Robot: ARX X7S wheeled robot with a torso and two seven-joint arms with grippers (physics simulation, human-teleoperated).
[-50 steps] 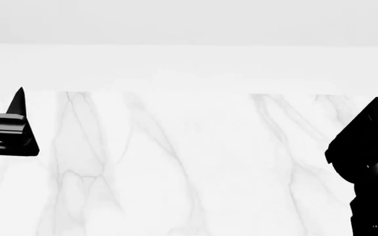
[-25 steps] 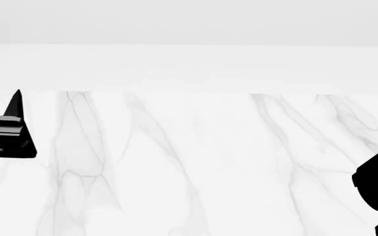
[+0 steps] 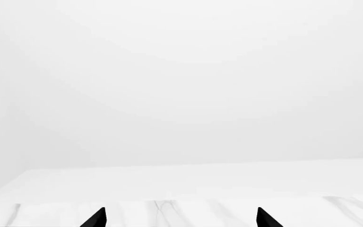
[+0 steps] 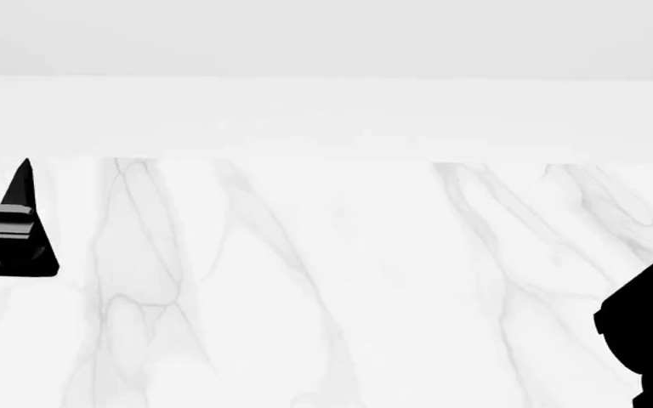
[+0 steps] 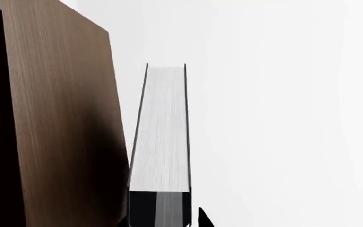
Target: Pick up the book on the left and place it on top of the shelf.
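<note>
Only right wrist view gives us book [image 5: 160, 142]: page edges toward camera, thin black covers either side, standing just beside brown shelf [image 5: 62, 118] panel; whether touching, we cannot tell. Right end effector [image 5: 162, 218] clamped on book, one dark fingertip [image 5: 203, 217] showing beside it.

Head view gives us neither book nor shelf, only white marble tabletop [image 4: 326, 280], left end effector [image 4: 9, 234] at its left edge, right arm [image 4: 650, 340] at lower right.

Left wrist view: two fingertips [image 3: 96, 218] apart over tabletop, nothing between.
</note>
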